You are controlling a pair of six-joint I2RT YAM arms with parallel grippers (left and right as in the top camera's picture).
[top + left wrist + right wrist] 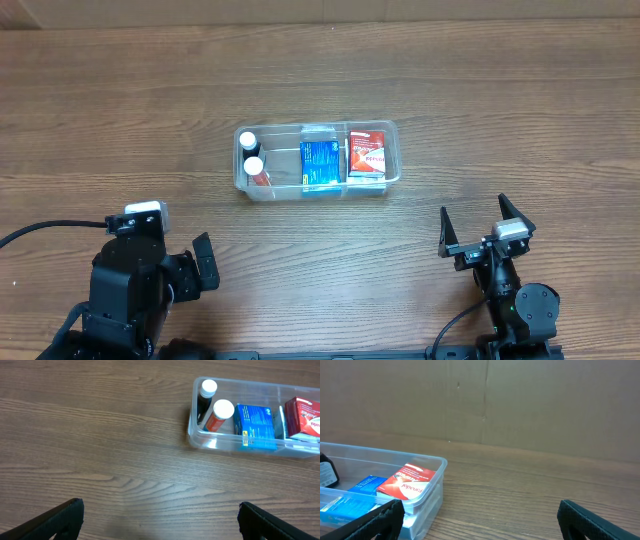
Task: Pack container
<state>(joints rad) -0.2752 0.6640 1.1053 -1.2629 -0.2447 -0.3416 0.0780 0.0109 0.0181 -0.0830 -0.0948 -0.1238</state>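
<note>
A brown wood-grain table (pixel 120 110) fills the overhead view. The clear container (pixel 282 172) sits just above centre, holding two white-capped bottles (pixel 254 165), a blue box (pixel 320 163) and a red box (pixel 367 152). The left gripper (pixel 161 506) at lower left and the right gripper (pixel 474 212) at lower right both gape wide, empty. A plain brown wall (pixel 545 405) rises behind the table.

The table (pixel 320 80) was brown wood grain. Behind its far edge stood a cardboard wall (pixel 545 405) with a vertical seam.
</note>
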